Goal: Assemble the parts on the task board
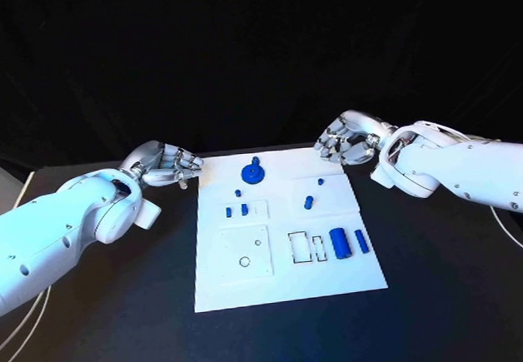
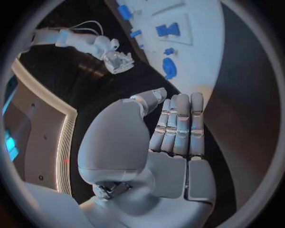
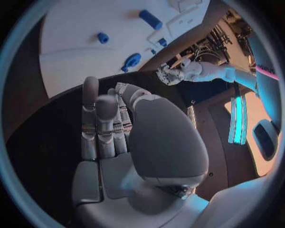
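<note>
From the head view we see the board (image 1: 286, 271) lying in the middle of the black counter (image 1: 103, 325), with blue parts (image 1: 339, 244) on it: a round one (image 1: 252, 176) near its far edge, small pegs in the middle, cylinders toward the right. Our left hand (image 1: 164, 165) hovers just off the board's far left corner, our right hand (image 1: 348, 141) just off the far right corner; both are released, holding nothing.

In the left wrist view our left hand (image 2: 178, 137) has its fingers (image 2: 181, 123) straight and side by side, empty, with the board (image 2: 202, 52) beyond the fingertips.

In the right wrist view our right hand (image 3: 113, 133) is partly curled and likewise empty, the board (image 3: 77, 38) beyond it, apart.
</note>
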Tool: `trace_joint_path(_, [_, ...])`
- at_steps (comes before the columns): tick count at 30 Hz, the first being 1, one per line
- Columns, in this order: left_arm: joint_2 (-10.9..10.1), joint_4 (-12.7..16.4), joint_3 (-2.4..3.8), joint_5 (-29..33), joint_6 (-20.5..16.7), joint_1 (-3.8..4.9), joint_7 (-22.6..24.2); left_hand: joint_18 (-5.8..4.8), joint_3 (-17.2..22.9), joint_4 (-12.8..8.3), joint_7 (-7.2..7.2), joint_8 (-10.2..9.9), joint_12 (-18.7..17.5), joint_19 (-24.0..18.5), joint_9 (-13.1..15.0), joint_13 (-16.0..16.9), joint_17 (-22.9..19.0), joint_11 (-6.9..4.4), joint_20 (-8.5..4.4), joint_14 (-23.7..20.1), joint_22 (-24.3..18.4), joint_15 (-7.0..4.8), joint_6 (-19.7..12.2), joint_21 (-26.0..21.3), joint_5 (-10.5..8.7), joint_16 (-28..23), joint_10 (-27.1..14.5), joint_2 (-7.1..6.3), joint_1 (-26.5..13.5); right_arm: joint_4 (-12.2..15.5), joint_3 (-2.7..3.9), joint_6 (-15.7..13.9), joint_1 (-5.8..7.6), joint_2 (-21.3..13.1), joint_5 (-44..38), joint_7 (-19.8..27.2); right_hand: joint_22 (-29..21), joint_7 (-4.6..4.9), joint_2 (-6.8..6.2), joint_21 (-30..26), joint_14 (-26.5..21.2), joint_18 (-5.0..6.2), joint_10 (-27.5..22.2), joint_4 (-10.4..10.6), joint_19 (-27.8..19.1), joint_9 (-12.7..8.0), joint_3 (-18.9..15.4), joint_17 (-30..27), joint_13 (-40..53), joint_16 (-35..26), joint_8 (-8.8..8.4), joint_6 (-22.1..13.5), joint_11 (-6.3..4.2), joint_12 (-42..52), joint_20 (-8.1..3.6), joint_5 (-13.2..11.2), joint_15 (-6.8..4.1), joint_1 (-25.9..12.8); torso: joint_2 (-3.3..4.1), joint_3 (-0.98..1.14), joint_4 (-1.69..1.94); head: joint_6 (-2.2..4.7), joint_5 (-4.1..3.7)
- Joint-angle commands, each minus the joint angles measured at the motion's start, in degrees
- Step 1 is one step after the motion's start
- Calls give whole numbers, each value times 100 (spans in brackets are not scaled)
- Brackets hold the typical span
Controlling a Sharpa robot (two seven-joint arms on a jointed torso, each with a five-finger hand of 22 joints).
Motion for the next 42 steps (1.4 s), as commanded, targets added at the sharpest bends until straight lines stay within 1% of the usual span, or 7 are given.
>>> trace_joint_path(1, [-198, 316, 136, 1736, 129, -184, 818, 39, -54, 9, -34, 50, 33, -12, 6, -9, -40, -4, 2, -68, -59, -12, 34, -83, 16, -58, 35, 21, -45, 137, 0, 345, -42, -52, -1684, -660, 469, -11, -31, 378, 205, -62, 52, 0, 193, 32, 91, 633, 12, 626, -31, 30, -9, -21, 18, -41, -32, -99, 3, 1, 16, 65, 45])
trace_joint_path(2, [-233, 363, 165, 1771, 135, -221, 835, 40, -52, -1, -38, 79, 39, -7, 16, -10, -50, -12, -2, -77, -71, -16, 76, -99, 26, -75, 43, 41, -15, 152, 0, 353, -49, -58, -1765, -702, 563, -22, -35, 451, 210, -76, 75, 4, 233, 42, 105, 741, 21, 729, -26, 39, -11, -13, 21, -54, -37, -115, 6, 0, 18, 67, 46])
trace_joint_path(6, [-503, 762, 450, 2011, 146, -537, 978, 35, -113, 9, -43, 142, 43, -3, 38, -23, -86, -10, -6, -111, -117, -12, 139, -168, 26, -130, 35, 35, -10, 305, -2, 356, -110, -102, -2409, -1147, 1081, -25, -126, 846, 250, -153, 50, 44, 465, 95, 168, 1327, 38, 1281, -27, 24, -6, -30, 30, -112, -26, -227, 9, -1, 32, 67, 59])
trace_joint_path(8, [-591, 898, 528, 2114, 56, -629, 1007, 33, -160, 41, -40, 142, 45, 2, 36, -30, -95, -8, -1, -108, -146, -7, 113, -211, 14, -139, 32, 22, -45, 380, -3, 343, -139, -116, -2590, -1354, 1147, -7, -154, 895, 250, -166, -103, 75, 497, 109, 197, 1424, 8, 1384, -33, 8, 27, -44, 47, -123, 0, -272, 12, -11, 45, 56, 60])
trace_joint_path(13, [-734, 1088, 629, 2387, -160, -756, 1051, 35, -206, 67, -28, 118, 40, 30, 22, -41, -97, 2, 2, -81, -182, -1, 40, -257, 5, -123, -1, 7, -60, 540, -7, 444, -183, -136, -2827, -1682, 1347, 19, -228, 1036, 241, -194, -371, 125, 568, 140, 258, 1611, -40, 1581, -61, -61, 85, -41, 93, -184, 53, -342, 8, -16, 47, 35, 37])
trace_joint_path(23, [-851, 1218, 691, 2529, -289, -827, 1089, 35, -228, 77, -25, 117, 42, 51, 19, -44, -92, 8, 4, -66, -199, 3, 20, -277, 6, -105, -26, 2, -60, 738, -14, 691, -260, -155, -3053, -1921, 1439, 39, -290, 1091, 225, -202, -546, 118, 592, 166, 206, 1700, -50, 1697, -97, -145, 121, -39, 128, -206, 86, -390, 18, -13, 34, 8, 21])
trace_joint_path(42, [-835, 1174, 700, 2425, -363, -848, 1107, 36, -239, 79, -13, 108, 54, 82, 12, -45, -87, 14, 5, -49, -215, 4, -17, -293, 12, -85, -43, 11, -39, 633, -17, 463, -348, 75, -3088, -1953, 1541, 48, -194, 1157, 204, -208, -554, 99, 614, 225, 374, 1736, -49, 1778, -62, -85, 127, -28, 140, -178, 96, -308, 17, -11, 40, -9, 16])
